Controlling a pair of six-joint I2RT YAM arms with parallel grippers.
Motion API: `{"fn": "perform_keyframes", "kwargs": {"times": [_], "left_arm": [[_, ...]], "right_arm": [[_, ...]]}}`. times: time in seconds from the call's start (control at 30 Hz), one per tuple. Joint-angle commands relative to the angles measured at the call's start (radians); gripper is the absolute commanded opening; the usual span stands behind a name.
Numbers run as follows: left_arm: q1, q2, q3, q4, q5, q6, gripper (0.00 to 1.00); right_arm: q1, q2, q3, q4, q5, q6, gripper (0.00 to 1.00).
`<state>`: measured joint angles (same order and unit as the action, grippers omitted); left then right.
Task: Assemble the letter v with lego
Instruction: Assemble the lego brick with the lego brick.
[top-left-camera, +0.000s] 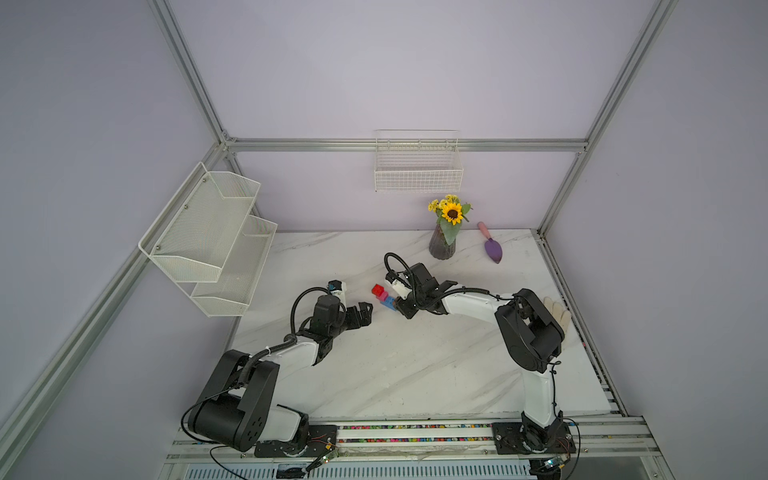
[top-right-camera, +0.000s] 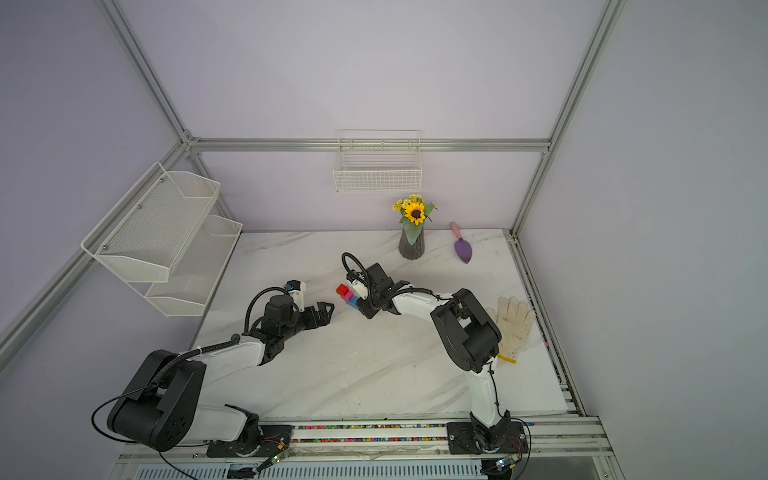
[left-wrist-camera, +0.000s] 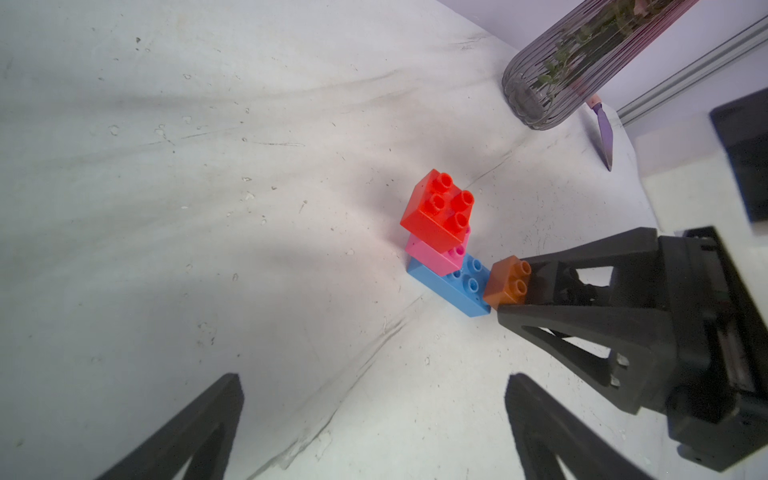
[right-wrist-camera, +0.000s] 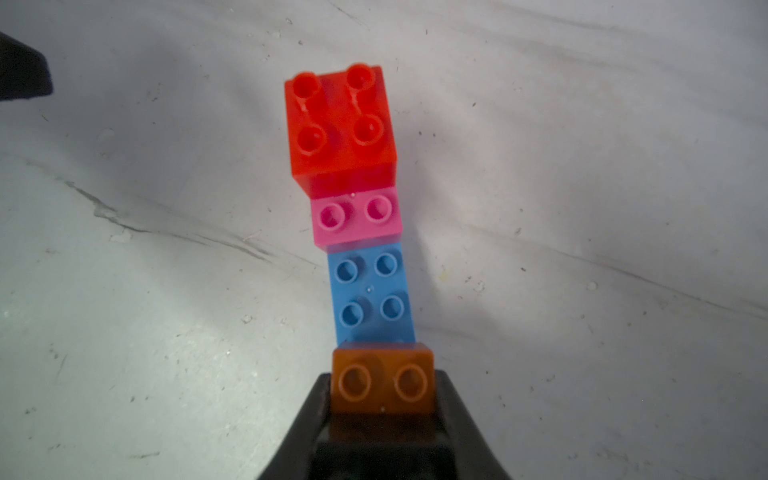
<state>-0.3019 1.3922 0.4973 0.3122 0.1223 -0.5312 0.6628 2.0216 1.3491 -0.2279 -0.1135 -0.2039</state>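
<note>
right gripper (right-wrist-camera: 383, 386) clamps orange brick (right-wrist-camera: 382, 368) at free end of blue brick (right-wrist-camera: 372, 291) | left gripper (top-left-camera: 364, 314) wide, empty | red brick (right-wrist-camera: 340, 124) and pink brick (right-wrist-camera: 357, 218) stepped on blue, mid-frame in both top views | risk: studs misaligned, so pressing tilts or slides the unheld stack
</note>
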Motion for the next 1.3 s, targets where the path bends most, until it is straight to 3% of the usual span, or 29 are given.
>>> {"fn": "perform_keyframes", "kwargs": {"times": [0.0, 0.4, 0.7, 0.9, 1.27], "left_arm": [[0.006, -0.033, 0.016, 0.010, -0.010, 0.017, 1.00], [0.006, -0.051, 0.021, -0.013, -0.012, 0.030, 1.00], [0.006, -0.072, 0.016, -0.026, -0.019, 0.020, 1.00], [0.006, -0.107, 0.016, -0.057, -0.032, 0.033, 1.00], [0.006, -0.143, 0.013, -0.085, -0.044, 0.033, 1.00]], "right_arm": [[-0.004, 0.049, -0.011, -0.029, -0.003, -0.005, 0.32], [0.014, 0.039, -0.034, -0.086, 0.057, 0.041, 0.32], [0.120, 0.090, -0.038, -0.165, 0.207, 0.152, 0.31], [0.122, 0.086, -0.082, -0.140, 0.165, 0.227, 0.31], [0.123, 0.108, -0.031, -0.303, 0.132, 0.333, 0.31]]}}
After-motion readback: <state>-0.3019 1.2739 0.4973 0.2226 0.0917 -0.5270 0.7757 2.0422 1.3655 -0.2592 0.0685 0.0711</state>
